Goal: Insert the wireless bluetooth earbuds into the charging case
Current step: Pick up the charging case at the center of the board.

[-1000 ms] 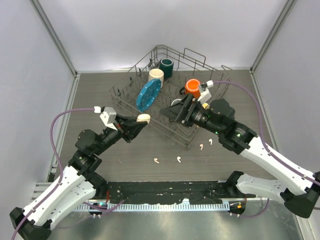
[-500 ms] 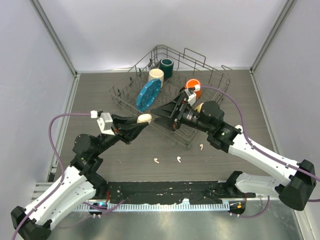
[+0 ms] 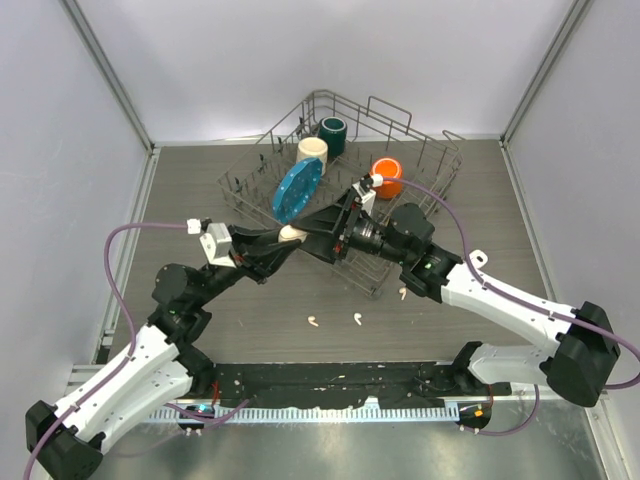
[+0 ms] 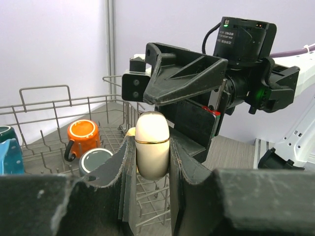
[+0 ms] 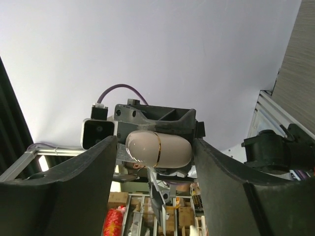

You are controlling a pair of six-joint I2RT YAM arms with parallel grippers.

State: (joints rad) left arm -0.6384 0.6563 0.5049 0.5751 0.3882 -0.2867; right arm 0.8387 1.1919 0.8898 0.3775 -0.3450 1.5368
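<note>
Charging case [image 4: 152, 147] clenched in left gripper [image 4: 152, 146], right gripper [image 5: 153, 146] splayed facing it (dish rack [image 3: 425, 172] behind)

The left arm [image 3: 130, 372] and right arm [image 3: 500, 300] wear white shells over black joints, each trailing a purple cable [image 3: 140, 226], with rough matte-black fingers [image 4: 106, 174] and a green status light [image 4: 259, 92].

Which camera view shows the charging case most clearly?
The left wrist view: the charging case stands close, closed, between the left fingers. The right wrist view shows it sideways; the top view, only a small part.
</note>
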